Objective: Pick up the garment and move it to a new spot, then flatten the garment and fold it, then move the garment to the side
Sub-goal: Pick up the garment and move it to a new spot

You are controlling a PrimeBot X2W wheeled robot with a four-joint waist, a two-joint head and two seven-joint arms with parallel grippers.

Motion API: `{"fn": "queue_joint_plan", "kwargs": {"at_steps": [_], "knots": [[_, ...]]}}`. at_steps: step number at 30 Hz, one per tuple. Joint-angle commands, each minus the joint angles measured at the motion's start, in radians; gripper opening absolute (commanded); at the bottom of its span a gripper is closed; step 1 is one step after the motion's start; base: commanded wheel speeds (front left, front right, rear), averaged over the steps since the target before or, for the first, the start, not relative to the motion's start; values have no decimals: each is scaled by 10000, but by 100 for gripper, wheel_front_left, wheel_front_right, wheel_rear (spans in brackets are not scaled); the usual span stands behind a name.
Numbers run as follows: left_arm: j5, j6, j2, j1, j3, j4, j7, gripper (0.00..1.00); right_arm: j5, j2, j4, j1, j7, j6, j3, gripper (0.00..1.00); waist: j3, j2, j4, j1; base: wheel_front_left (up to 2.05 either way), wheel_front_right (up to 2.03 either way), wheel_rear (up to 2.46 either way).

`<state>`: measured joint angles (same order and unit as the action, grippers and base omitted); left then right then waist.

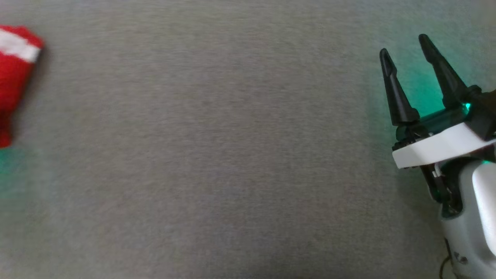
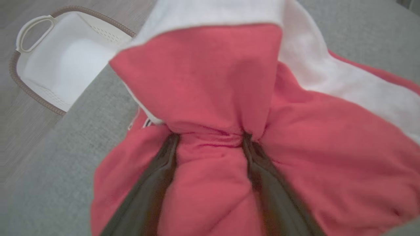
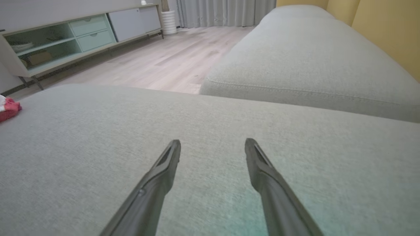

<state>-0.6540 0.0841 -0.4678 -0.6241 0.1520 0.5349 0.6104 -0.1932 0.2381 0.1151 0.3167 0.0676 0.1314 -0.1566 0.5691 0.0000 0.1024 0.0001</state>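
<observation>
Head view looks straight down at the cushion [image 1: 232,155]; all views share the garment [image 1: 15,77].

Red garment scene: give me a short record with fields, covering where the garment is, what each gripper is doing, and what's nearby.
garment: red and white garment, bunched on the grey cushion, at the left edge of the head view
left gripper: left gripper open, fingers pushed into the cloth, a fold between them
right gripper: right gripper open, nothing between its fingers, over bare cushion, far from the garment
nearby: white basket on the wooden floor beside the cushion
fold state: not flattened or folded
</observation>
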Motion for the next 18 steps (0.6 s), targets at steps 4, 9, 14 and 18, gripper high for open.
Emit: {"fn": "queue_joint_plan", "kwargs": {"at_steps": [4,9,14,18], "knots": [[-175,370,-587,-2,326,166,686,0,4,-21,363,-164,-149,-7,-109,100,157,0,-579,-1,0,0,0],[17,566,-678,320,412,-367,232,0,-79,-128,126,-361,-302,-7,-68,100,-531,0,-627,-1,0,0,0],[381,183,-1077,170,346,-762,-742,0,-265,-310,-383,-596,-609,-7,-172,100,-1835,0,-632,-1,0,0,0],[647,-378,-1389,-472,-69,-1285,-1074,0,-428,-508,-850,-925,-844,-7,-154,100,-3075,0,-625,-1,0,0,0]]}}
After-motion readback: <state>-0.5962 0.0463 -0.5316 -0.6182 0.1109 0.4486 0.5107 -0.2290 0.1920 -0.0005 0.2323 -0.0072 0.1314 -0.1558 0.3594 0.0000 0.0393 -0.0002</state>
